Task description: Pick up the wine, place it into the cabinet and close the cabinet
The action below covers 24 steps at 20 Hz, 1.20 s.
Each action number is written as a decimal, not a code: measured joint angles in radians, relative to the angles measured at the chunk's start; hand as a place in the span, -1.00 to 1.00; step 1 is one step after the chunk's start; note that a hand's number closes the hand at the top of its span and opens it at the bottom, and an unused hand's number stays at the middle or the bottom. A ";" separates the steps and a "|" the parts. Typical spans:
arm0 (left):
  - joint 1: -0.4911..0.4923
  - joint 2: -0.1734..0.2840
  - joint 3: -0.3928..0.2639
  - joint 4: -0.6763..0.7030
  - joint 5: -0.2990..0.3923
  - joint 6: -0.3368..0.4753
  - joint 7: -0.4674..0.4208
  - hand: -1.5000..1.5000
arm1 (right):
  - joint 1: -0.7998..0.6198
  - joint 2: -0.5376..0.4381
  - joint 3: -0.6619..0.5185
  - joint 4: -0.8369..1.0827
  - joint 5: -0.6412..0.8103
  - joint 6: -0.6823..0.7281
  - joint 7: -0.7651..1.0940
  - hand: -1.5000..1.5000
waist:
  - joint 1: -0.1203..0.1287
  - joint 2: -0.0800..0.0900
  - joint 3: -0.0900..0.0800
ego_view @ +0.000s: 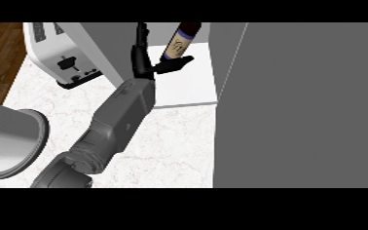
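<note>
The wine bottle (178, 40) is dark with a pale label and a blue band. It stands slightly tilted on the white shelf (188, 88) inside the open cabinet. My left hand (146, 61) is just left of the bottle, open, fingers straight and pointing away from me. Its thumb (174, 64) spreads to the right below the bottle's lower end; whether it touches the bottle I cannot tell. The cabinet's grey door (295, 107) stands open at the right and fills that side of the view. My right hand does not show.
A white toaster (66, 53) sits on the marble counter (173, 141) at the upper left. A grey round dish (16, 141) lies at the left edge. Wooden floor (10, 44) shows beyond the counter's left edge.
</note>
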 measured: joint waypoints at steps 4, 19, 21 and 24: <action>-0.001 0.000 0.000 0.002 -0.006 -0.014 -0.006 -1.00 | -0.010 -0.005 -0.007 0.003 0.001 -0.002 0.001 -1.00 | 0.002 0.001 -0.001; 0.009 0.000 -0.021 -0.004 -0.022 -0.137 -0.037 -1.00 | 0.003 0.013 0.034 0.000 0.008 -0.020 -0.001 -1.00 | 0.003 -0.002 -0.002; 0.013 -0.001 -0.026 -0.009 -0.017 -0.157 -0.042 -1.00 | -0.005 0.009 0.031 0.001 0.009 -0.023 0.004 -1.00 | 0.002 -0.003 -0.002; 0.016 -0.001 -0.030 -0.017 -0.001 -0.183 -0.043 -1.00 | -0.013 0.002 0.018 0.000 0.008 -0.023 0.008 -1.00 | 0.003 -0.003 -0.003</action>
